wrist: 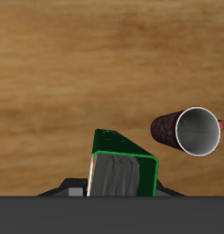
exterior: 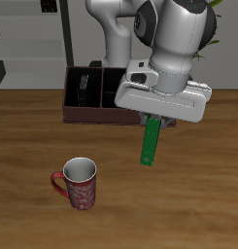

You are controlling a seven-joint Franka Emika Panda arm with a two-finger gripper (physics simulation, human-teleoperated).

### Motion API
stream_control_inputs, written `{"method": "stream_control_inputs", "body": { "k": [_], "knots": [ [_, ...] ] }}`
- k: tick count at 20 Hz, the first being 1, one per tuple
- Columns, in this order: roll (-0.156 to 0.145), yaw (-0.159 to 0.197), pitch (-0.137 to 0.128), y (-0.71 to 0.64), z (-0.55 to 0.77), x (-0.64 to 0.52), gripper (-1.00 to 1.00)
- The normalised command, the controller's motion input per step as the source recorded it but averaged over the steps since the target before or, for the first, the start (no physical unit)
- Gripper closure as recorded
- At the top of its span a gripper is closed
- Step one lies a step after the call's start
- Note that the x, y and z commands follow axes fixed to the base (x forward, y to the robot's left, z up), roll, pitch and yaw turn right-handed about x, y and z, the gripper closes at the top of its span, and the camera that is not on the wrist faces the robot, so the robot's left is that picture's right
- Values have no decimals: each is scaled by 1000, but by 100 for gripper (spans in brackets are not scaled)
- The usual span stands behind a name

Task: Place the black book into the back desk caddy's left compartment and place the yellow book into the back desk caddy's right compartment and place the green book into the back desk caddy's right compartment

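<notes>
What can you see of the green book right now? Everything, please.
The green book is a small, thin book with bright-to-dark green covers; the wrist view shows a grey-white page edge between them. It is closed, hanging roughly upright from the gripper, which holds its upper end. It looks lifted clear of the table, though its lower end is hard to judge. It hangs in front of the back desk caddy, not in it. Only the gripper touches it.
</notes>
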Motion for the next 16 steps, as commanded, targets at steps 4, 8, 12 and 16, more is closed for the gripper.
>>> {"method": "stream_control_inputs", "body": {
  "k": [4,8,12,16],
  "knots": [
    [18,29,-95,154,643,-909,100],
    [4,48,-46,7,292,-409,100],
    [7,16,35,33,75,-506,100],
    [34,48,-54,143,172,-687,100]
  ]
}}
